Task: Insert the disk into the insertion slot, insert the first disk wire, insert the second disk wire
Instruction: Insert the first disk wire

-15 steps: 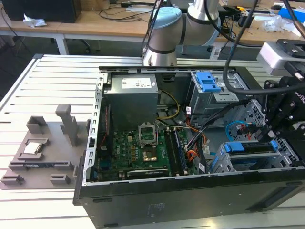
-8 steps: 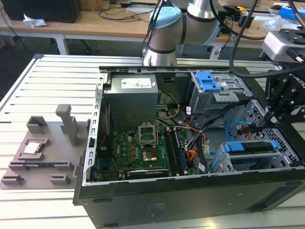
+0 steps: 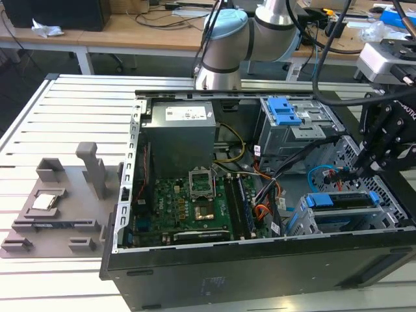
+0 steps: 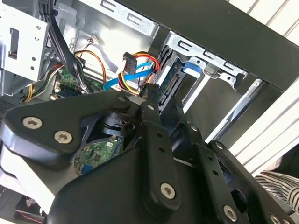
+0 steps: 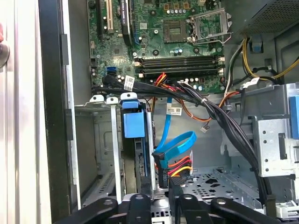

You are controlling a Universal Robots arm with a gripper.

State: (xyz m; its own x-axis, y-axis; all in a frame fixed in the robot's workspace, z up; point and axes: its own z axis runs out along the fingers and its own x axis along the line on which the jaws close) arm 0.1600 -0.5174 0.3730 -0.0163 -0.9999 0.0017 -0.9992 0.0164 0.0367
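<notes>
The disk, grey in a bright blue carrier, sits inside the silver insertion slot; in the exterior view the disk lies in the cage at the case's front right. My gripper is opening at a black wire connector right beside the disk's connector edge. A blue flat cable and red, yellow and orange wires end there. In the second wrist view the gripper meets these wires next to the disk's edge. Whether the connector is seated is hidden.
A taller grey bay with a blue latch stands behind the cage. The motherboard and power supply fill the case's left. Black cable bundles cross near the gripper. A grey fixture plate lies on the table at the exterior view's left.
</notes>
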